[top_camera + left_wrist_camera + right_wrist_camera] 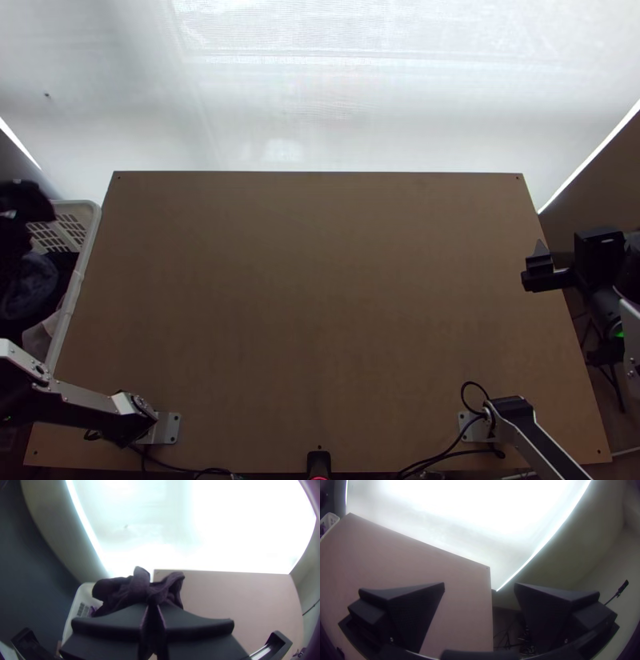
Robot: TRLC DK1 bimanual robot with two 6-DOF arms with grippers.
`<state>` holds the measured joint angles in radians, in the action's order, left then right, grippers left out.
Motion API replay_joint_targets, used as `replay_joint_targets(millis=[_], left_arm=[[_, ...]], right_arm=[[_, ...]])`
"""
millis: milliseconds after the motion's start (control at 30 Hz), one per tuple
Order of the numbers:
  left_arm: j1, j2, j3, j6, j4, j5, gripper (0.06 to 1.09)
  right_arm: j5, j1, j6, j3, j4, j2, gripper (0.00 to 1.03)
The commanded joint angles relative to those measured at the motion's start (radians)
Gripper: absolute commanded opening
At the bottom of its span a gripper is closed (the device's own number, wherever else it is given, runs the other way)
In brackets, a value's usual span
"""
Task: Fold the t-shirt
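By the basket (78, 280), left end effector (152, 606) pinches dark cloth (138, 588); right one (586, 240) gapes empty

ok so I've got 1 dark cloth (138, 585) between my left fingers (110, 623), 1 basket (80, 595) near them, 1 table (320, 280), 2 arms (90, 404) with 2 fingers each, several cables (462, 392).

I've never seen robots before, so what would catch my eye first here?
Probably the glowing white backdrop beyond the table. Next, the bunched dark cloth pinched in the left gripper by the white basket at the table's left, and the right gripper, wide open at the table's right edge.
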<state>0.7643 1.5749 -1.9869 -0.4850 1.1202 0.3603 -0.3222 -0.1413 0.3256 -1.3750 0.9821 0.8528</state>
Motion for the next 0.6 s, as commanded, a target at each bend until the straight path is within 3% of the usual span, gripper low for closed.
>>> replay_joint_targets(millis=[0,100,167,233,433,567], left_arm=[[-0.755,-0.087,-0.319,0.289,0.112,-0.153,0.09],[-0.941,-0.098,-0.299,0.309,0.093,-0.139,0.1],[-1.065,-0.108,-0.326,0.309,0.086,-0.024,0.1],[-1.114,-0.122,-0.331,0.309,0.044,-0.001,0.1],[-1.231,-0.176,-0.322,0.263,-0.097,-0.006,0.09],[-1.309,-0.174,-0.136,0.244,-0.099,-0.081,0.09]], right_arm=[[0.006,0.005,-0.007,0.008,0.003,-0.031,0.98],[0.005,0.016,0.0,0.014,0.003,-0.047,0.98],[0.005,0.025,0.004,0.037,0.001,-0.074,0.98],[0.005,0.025,0.003,0.063,0.0,-0.093,0.98],[0.005,0.026,0.003,0.123,-0.005,-0.129,0.98],[0.005,0.028,0.015,0.134,-0.008,-0.129,0.98]])
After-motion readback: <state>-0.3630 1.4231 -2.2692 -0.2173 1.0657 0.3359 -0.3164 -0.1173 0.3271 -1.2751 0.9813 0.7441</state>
